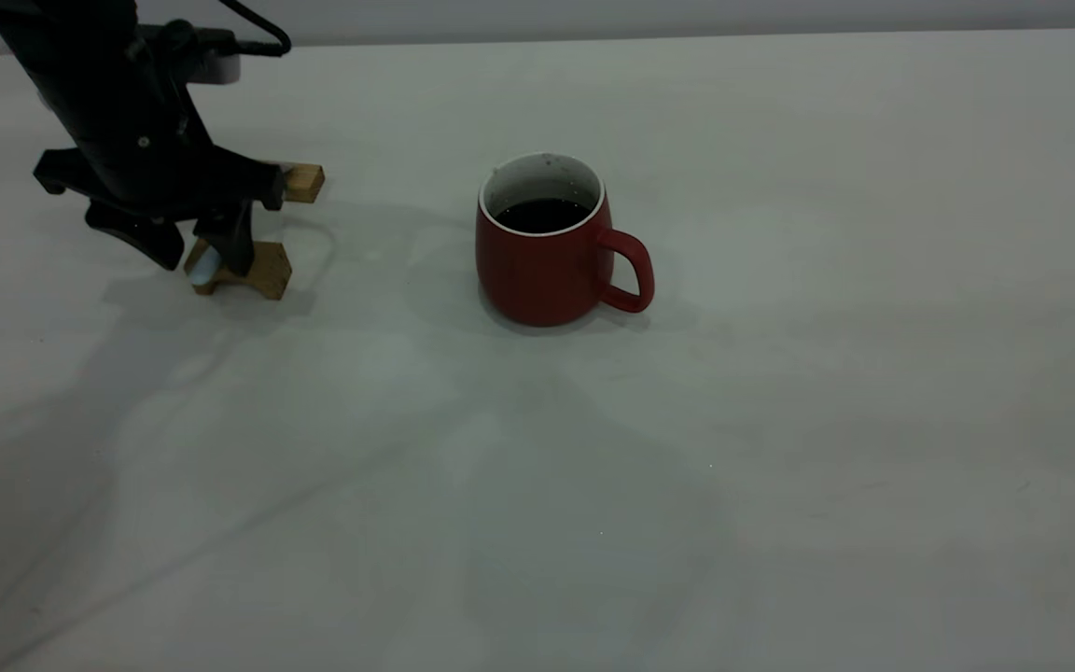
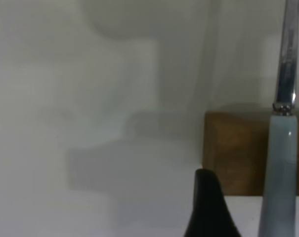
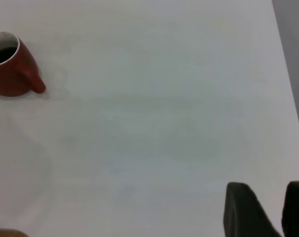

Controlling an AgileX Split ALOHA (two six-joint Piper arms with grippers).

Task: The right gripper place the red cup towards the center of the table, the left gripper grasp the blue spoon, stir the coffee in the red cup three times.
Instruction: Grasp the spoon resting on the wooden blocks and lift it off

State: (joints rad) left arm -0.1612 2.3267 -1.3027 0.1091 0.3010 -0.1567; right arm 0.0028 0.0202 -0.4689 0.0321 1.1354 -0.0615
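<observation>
Red cup stands upright mid-table, coffee inside, handle toward the right, bare surface all round. Left gripper far left, fingers spread around the blue spoon on wooden blocks (contact unclear). Right gripper near table edge, slightly parted, holding nothing.

The bench is matt, smooth off-white. The red cup looks like satin-glazed ceramic, white inside, holding glossy dark coffee. The blue spoon has a smooth, pale, perhaps plastic handle and shiny metal neck. The blocks are raw-looking wood. The left claw is matt black.
</observation>
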